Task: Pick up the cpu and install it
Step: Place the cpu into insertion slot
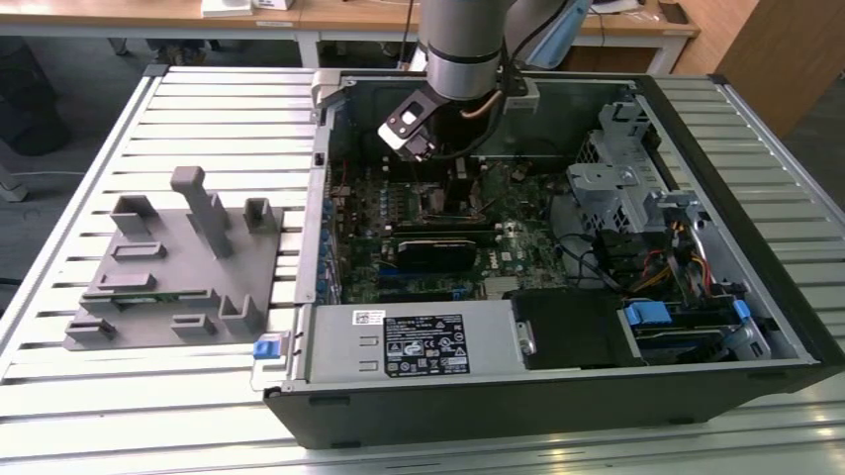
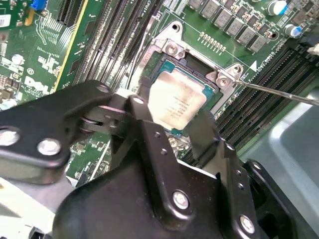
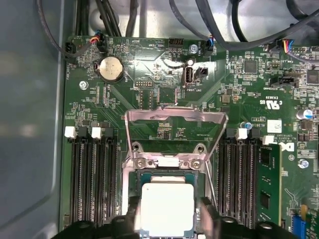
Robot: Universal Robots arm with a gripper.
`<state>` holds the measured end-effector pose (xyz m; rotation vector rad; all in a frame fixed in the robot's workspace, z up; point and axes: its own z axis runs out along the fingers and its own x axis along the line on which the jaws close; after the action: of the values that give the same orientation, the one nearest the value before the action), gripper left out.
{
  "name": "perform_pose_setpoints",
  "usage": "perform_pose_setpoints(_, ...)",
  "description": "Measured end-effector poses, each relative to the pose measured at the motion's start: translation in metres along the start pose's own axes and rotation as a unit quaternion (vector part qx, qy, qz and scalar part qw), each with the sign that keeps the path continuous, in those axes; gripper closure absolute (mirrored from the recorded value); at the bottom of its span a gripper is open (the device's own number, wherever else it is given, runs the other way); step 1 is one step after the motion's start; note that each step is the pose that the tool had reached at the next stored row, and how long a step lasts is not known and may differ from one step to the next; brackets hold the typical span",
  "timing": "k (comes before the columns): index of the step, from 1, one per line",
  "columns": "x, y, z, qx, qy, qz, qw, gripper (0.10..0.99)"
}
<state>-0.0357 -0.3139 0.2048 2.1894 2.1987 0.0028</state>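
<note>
One arm (image 1: 462, 45) reaches into one open computer case (image 1: 739, 327) in the exterior view, and one grey fixture (image 1: 172, 262) stands on the table (image 1: 79, 416) at the exterior view's left. In the second wrist view, the gripper (image 2: 174, 117) holds its two fingers (image 2: 144, 122) open around one cpu (image 2: 175, 102), seated in the socket (image 2: 197, 64). In the first wrist view, the cpu (image 3: 167, 209) lies between both fingers, near one raised socket lid (image 3: 174, 115) and one coin cell (image 3: 111, 68).

The cpu (image 3: 167, 209) has a silvery metal top, slightly matt. The gripper (image 2: 172, 119) is smooth black metal, half-matt. The socket load plate (image 3: 175, 117) is bare bright metal; the fixture (image 1: 158, 272) is matt grey plastic.
</note>
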Motion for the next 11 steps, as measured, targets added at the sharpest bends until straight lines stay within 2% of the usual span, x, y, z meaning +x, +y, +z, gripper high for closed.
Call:
perform_pose_setpoints(1, 0.0000, 0.0000, -0.0009, 0.0000, 0.0000, 0.000, 1.0000, 0.553)
perform_pose_setpoints(2, -0.0001, 0.0000, -0.0020, 0.0000, 0.0000, 0.000, 1.0000, 0.553)
perform_pose_setpoints(5, -0.0002, 0.0001, -0.0052, 0.0000, -0.0001, 0.000, 1.0000, 0.729)
perform_pose_setpoints(6, -0.0002, 0.0002, -0.0061, 0.0000, 0.0000, 0.000, 1.0000, 0.729)
perform_pose_setpoints(7, -0.0002, 0.0002, -0.0070, 0.0000, 0.0000, 0.000, 1.0000, 0.788)
perform_pose_setpoints(8, -0.0002, 0.0002, -0.0078, 0.0000, 0.0000, 0.000, 1.0000, 0.788)
perform_pose_setpoints(11, -0.0003, 0.0003, -0.0105, 0.0000, 0.0000, 0.000, 1.0000, 0.965)
